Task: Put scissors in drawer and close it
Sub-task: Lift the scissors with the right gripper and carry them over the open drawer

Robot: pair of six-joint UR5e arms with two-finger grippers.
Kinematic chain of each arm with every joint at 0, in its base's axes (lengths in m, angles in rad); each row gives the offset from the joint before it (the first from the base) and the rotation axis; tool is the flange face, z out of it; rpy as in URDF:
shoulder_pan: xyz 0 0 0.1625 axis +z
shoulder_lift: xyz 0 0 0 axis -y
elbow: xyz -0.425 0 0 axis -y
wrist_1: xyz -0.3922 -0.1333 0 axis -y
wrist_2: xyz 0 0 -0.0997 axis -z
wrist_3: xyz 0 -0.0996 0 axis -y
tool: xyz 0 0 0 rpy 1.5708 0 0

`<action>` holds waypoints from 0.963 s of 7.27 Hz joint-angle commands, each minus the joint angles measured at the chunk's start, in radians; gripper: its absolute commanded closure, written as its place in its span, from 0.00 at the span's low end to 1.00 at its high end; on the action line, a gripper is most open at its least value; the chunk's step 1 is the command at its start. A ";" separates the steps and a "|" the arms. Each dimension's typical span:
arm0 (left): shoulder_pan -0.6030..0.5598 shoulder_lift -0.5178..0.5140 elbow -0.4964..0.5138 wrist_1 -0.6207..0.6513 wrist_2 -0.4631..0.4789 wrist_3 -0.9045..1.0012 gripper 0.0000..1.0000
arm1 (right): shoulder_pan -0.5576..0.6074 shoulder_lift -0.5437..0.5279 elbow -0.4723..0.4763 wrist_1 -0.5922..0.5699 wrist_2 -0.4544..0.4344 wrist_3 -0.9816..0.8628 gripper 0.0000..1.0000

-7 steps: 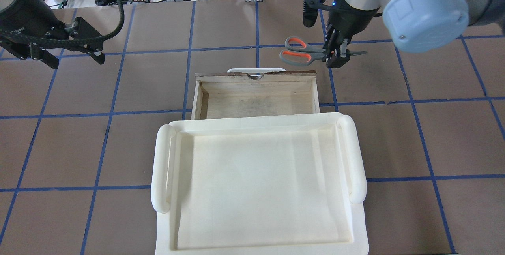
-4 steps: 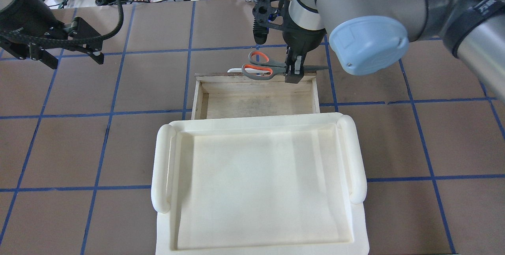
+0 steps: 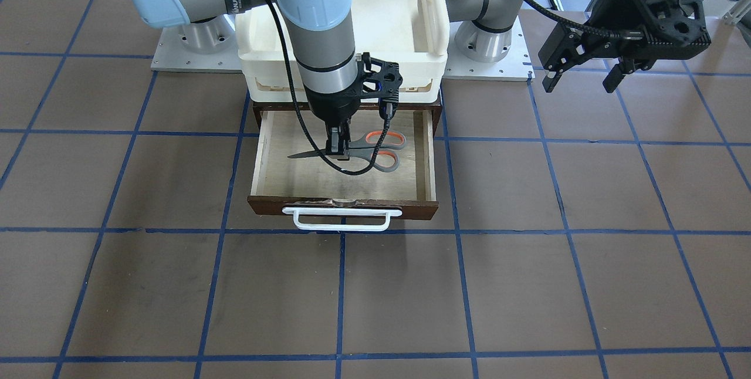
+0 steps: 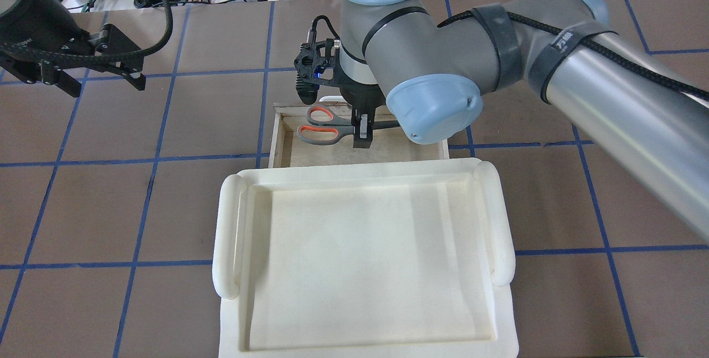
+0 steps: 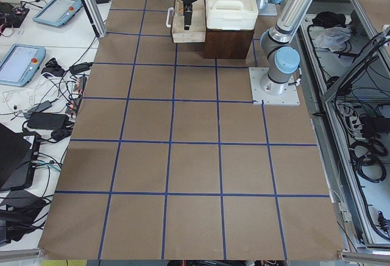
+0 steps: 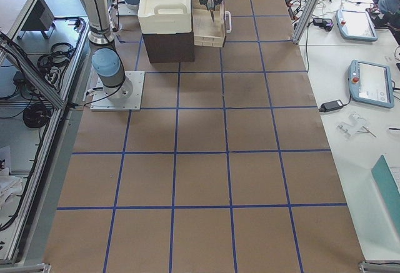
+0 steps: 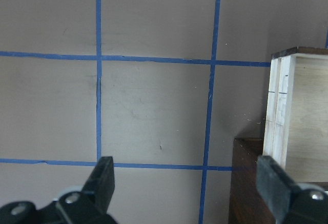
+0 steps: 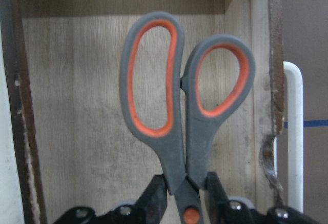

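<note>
On the left, my left end effector point(image 4: 108, 87) hangs wide open over the desk point(image 4: 554, 197), well apart from the drawer point(image 3: 293, 182). In the middle, the right end effector point(image 3: 338, 153) grips the scissors point(image 8: 177, 147) near the pivot. They lie level over the drawer's plywood floor, loops toward the left wall and blades toward the right. I judge this to be the placing step. Next I should lower a little, open the fingers and lift straight out, then push the front shut by the handle point(image 3: 342, 219). One loop sits near the front wall and the tray point(image 4: 227, 236) overhangs the back, so room is tight. The side walls look clear.
</note>
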 commanded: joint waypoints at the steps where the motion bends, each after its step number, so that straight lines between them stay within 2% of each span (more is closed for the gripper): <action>1: -0.001 0.000 -0.012 0.006 -0.006 -0.002 0.00 | 0.052 0.034 0.002 -0.005 -0.053 0.021 1.00; 4: 0.004 -0.005 -0.023 0.032 -0.009 0.001 0.00 | 0.053 0.042 0.020 -0.008 -0.060 0.021 0.91; 5: 0.014 -0.009 -0.023 0.031 -0.007 0.014 0.00 | 0.053 0.039 0.023 -0.011 -0.061 0.021 0.77; 6: 0.024 -0.011 -0.029 0.028 0.001 0.033 0.00 | 0.053 0.040 0.022 -0.020 -0.061 0.028 0.34; 7: 0.024 -0.015 -0.030 0.028 0.002 0.034 0.00 | 0.053 0.040 0.023 -0.053 -0.061 0.036 0.21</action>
